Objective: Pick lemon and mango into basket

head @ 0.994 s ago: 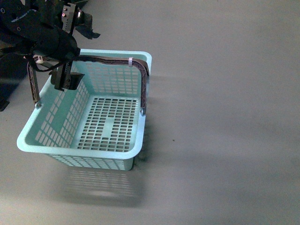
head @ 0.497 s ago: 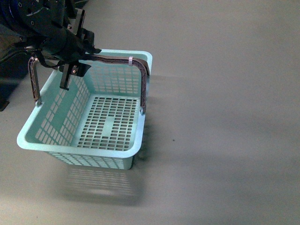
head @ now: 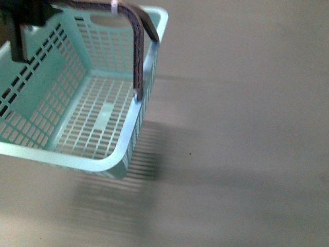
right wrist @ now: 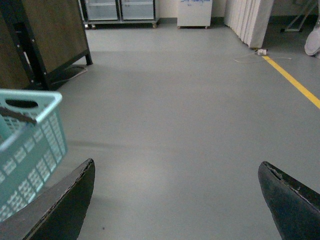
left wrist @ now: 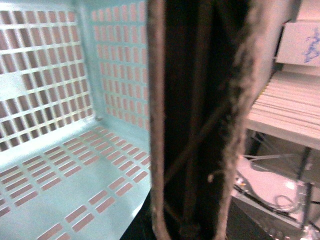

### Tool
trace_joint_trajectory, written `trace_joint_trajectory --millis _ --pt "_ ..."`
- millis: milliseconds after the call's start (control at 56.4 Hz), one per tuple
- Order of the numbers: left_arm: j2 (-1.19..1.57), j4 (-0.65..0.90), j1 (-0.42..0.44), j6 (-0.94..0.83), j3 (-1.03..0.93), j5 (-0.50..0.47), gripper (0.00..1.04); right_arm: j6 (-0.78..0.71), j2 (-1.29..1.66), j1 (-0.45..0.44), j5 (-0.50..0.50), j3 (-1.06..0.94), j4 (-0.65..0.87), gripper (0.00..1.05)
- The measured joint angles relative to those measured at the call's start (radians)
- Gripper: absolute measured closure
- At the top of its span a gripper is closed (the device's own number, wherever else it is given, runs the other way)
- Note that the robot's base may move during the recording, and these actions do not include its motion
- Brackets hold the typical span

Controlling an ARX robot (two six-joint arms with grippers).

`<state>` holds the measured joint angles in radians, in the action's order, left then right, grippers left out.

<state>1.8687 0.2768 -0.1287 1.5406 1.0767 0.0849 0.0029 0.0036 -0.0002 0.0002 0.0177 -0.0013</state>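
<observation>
The basket (head: 77,162) is held above the floor (head: 247,128), its handle (head: 138,51) clamped by the left gripper (head: 23,31); the right gripper (right wrist: 175,200) is spread apart.

Pale mint-blue all over the basket (head: 77,158), its walls and bottom punched with neat rows of small rectangular slots, and a striped shadow falls on the plain grey floor (head: 247,128). The handle (head: 138,51) is brown with a white tie (head: 114,6). On the right wrist camera, a yellow line (right wrist: 295,82) crosses that grey.
</observation>
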Motion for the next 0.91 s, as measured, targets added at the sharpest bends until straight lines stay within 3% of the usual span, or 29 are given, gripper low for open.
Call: trace_joint_trajectory --millis 461,905 --pt "-0.621 -0.127 0.017 0.114 -0.209 -0.004 0.99 0.000 0.000 0.000 0.000 0.000 0.000 0.09" --pt "-0.761 -0.221 0.007 0.105 -0.248 -0.021 0.99 0.000 0.000 0.000 0.000 0.000 0.000 0.09"
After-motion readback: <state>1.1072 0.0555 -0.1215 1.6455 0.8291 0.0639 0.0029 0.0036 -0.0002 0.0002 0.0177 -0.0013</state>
